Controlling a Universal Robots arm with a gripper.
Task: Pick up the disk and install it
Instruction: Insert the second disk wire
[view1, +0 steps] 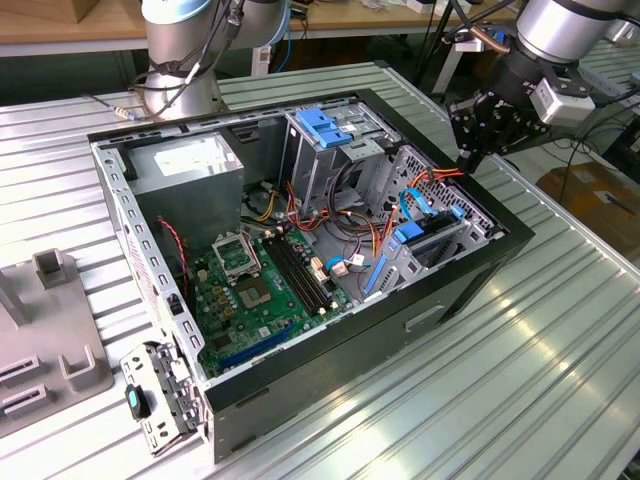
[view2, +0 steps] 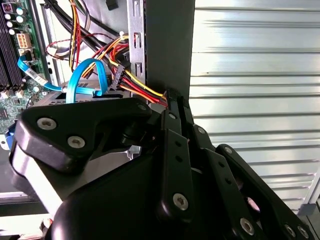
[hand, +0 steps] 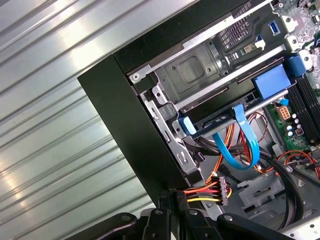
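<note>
The disk sits in the drive bay at the front corner of the open computer case, on the exterior view's right. Its blue carrier rail shows at the bay's edge in the first wrist view. A looped blue data cable runs up to it. My gripper hangs just above the case's wall beside that bay, shut, with a power lead's wires between its fingertips. In both wrist views the lead's red, yellow and black wires run to the gripper.
The case lies on its side on a ribbed metal table. Inside are a green motherboard, a power supply and a tall drive cage with a blue latch. Grey fixtures stand at the exterior view's left.
</note>
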